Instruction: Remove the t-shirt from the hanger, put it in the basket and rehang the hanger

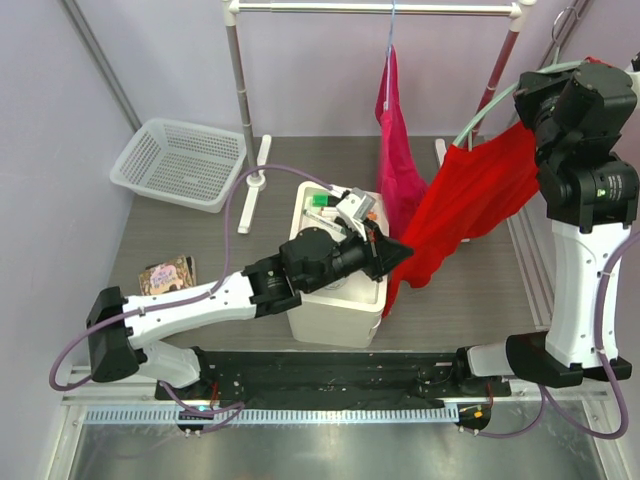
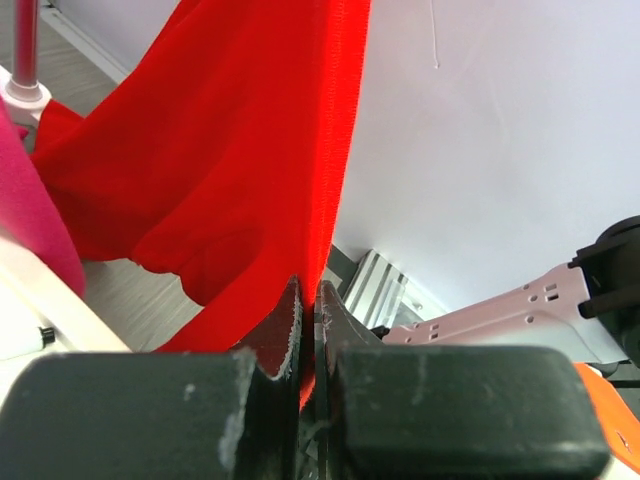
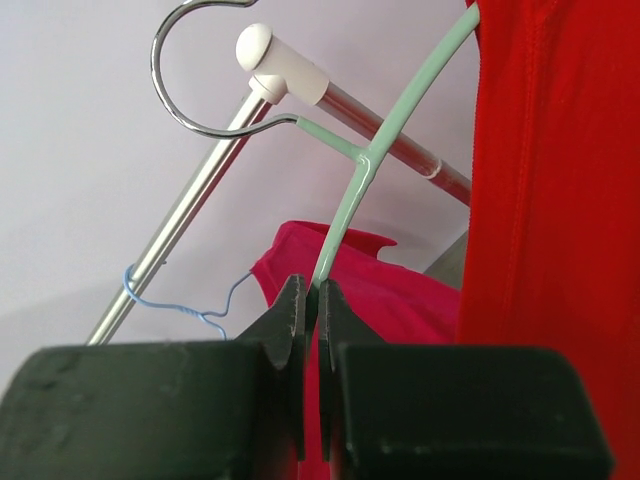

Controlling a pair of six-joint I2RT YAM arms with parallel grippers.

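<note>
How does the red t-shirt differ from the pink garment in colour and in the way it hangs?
The red t-shirt is bright red; the pink garment is magenta. The red t-shirt is stretched slantwise, its lower edge pinched by the left gripper; the pink garment hangs straight down from a blue hanger on the rail. Both are plain, unpatterned cloth.

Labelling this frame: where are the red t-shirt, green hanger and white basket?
red t-shirt (image 1: 480, 185), top view, stretched middle.
green hanger (image 3: 340, 225), right wrist view, lower arm.
white basket (image 1: 135, 150), top view, left rim.
</note>
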